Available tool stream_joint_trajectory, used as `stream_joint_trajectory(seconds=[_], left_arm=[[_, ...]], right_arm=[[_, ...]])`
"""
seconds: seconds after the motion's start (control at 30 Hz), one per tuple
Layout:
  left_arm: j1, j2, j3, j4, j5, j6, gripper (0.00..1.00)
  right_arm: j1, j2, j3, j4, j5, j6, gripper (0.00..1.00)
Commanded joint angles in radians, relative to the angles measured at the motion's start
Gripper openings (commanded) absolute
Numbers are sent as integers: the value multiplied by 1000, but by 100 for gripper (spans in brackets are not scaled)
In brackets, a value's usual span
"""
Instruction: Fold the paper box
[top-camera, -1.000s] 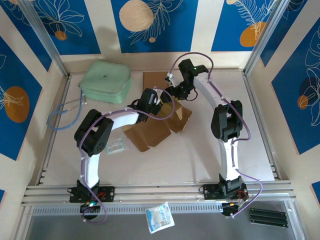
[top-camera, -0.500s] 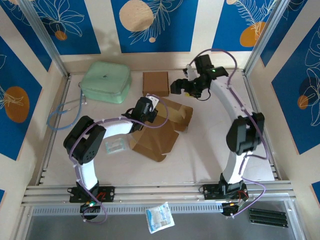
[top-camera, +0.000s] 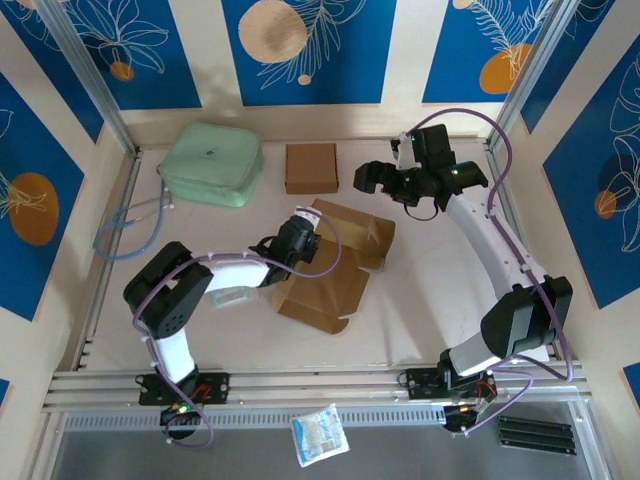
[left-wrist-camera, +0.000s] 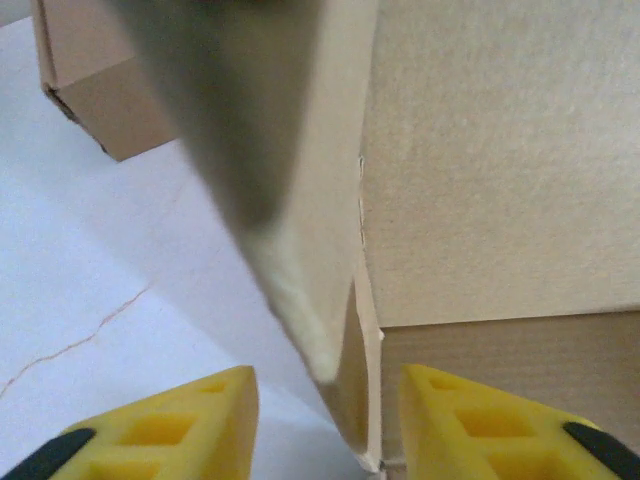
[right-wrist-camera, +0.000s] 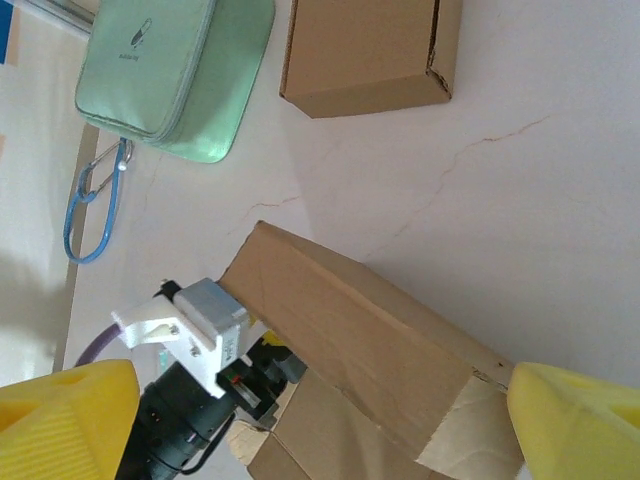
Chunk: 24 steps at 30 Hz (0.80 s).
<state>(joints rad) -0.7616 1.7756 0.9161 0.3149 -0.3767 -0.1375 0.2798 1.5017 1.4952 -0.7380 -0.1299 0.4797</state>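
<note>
While your left gripper (left-wrist-camera: 327, 420) sits low at the paper box (top-camera: 335, 275), its yellow fingers (left-wrist-camera: 190, 425) stand apart with the edge of a raised flap between them (bare table shows between one finger and the cardboard, so nothing is clamped). You have the box lying partly unfolded mid-table (top-camera: 420, 300), near a small closed carton (top-camera: 311, 167) and a green pouch (top-camera: 211, 163). Your right gripper (top-camera: 368, 178) hangs above the table beyond the box, jaws spread wide and holding nothing.
</note>
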Motion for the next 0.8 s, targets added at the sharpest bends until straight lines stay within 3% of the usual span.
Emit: stream_joint_trajectory(seconds=[0.0, 0.3, 0.4, 0.47, 0.53, 0.63, 0.77], left_arm=[[0, -74, -33, 27, -18, -44, 46], [-23, -290, -163, 58, 68, -139, 57], [-25, -461, -178, -49, 103, -252, 57], [-13, -541, -124, -204, 82, -325, 60], [33, -539, -9, -391, 103, -360, 65], [116, -449, 180, -583, 237, -375, 66], [207, -296, 326, -635, 436, -417, 69]], right_arm=[[16, -34, -18, 14, 16, 24, 95], [52, -71, -21, -5, 107, 103, 94], [83, -111, -38, -40, 182, 222, 94], [121, -152, -98, -21, 218, 311, 94], [154, -184, -160, 5, 235, 399, 94], [217, -199, -220, 35, 263, 505, 94], [266, -172, -229, 18, 344, 554, 95]])
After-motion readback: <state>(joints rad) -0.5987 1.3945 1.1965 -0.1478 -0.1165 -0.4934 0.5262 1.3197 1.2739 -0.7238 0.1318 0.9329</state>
